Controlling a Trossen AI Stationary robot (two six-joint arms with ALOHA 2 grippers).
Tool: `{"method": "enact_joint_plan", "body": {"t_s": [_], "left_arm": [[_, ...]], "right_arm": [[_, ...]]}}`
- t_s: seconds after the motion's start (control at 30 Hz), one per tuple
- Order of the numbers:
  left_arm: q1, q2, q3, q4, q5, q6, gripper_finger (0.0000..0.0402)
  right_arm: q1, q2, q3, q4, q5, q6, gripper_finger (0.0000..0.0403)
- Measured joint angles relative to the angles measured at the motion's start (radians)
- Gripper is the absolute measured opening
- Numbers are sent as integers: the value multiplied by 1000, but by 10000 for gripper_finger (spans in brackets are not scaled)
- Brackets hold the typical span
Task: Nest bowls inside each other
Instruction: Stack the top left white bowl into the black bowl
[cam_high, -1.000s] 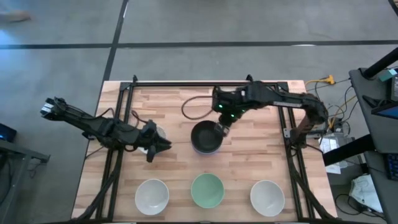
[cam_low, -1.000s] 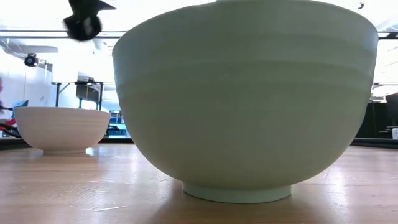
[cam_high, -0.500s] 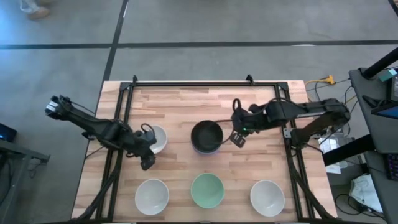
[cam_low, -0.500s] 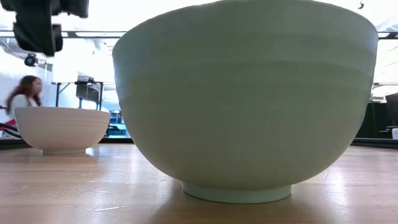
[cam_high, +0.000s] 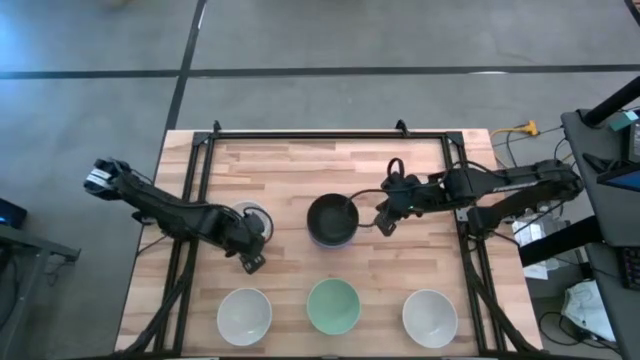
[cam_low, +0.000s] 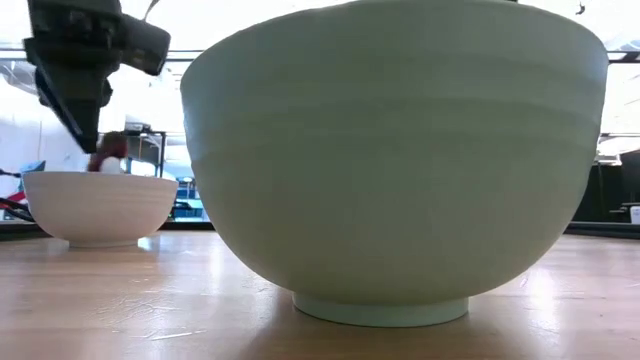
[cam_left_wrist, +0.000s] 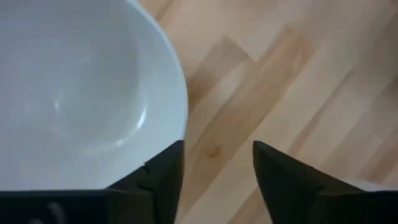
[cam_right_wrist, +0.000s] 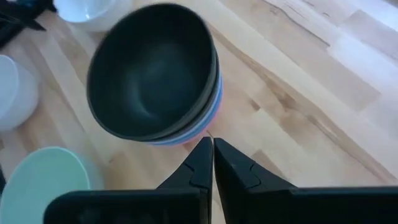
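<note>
A stack of nested bowls (cam_high: 332, 220) stands mid-table with a black bowl on top; in the right wrist view the stack (cam_right_wrist: 152, 81) shows pink and blue rims beneath. My right gripper (cam_high: 383, 225) (cam_right_wrist: 212, 158) is shut, just right of the stack and clear of it. A white bowl (cam_high: 252, 215) sits left of the stack on its foot. My left gripper (cam_high: 250, 262) (cam_low: 80, 110) hangs open at that bowl's near side. A white bowl (cam_left_wrist: 81, 93) fills the left wrist view beside my open left gripper (cam_left_wrist: 217, 168).
Along the near edge stand a white bowl (cam_high: 245, 315), a mint green bowl (cam_high: 333, 305) (cam_low: 395, 160) and another white bowl (cam_high: 430, 317). A black frame (cam_high: 320, 133) borders the tabletop. Bare wood lies beyond the stack. A person shows far behind the table in the low view.
My right gripper has drawn back from the stack's right rim toward the table's right edge. My left gripper has moved from the white bowl's right side toward the near edge and come lower. The stack and the other bowls have stayed put.
</note>
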Motion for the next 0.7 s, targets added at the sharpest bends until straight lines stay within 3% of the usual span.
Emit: {"method": "enact_joint_plan", "body": {"t_s": [0.2, 0.4, 0.5, 0.67, 0.7], "left_arm": [[25, 39, -5, 2, -34, 30, 242], [65, 146, -41, 0, 1, 40, 242], [78, 183, -41, 2, 29, 93, 192], [81, 180, -18, 1, 67, 183, 33], [83, 168, -9, -1, 70, 184, 18]], "right_arm": [[0, -40, -23, 25, 0, 11, 8], [0, -46, -26, 26, 0, 10, 8], [0, -46, -20, 26, 0, 10, 9], [0, -46, -3, 25, -3, 9, 8], [0, -46, 0, 25, -8, 8, 8]]}}
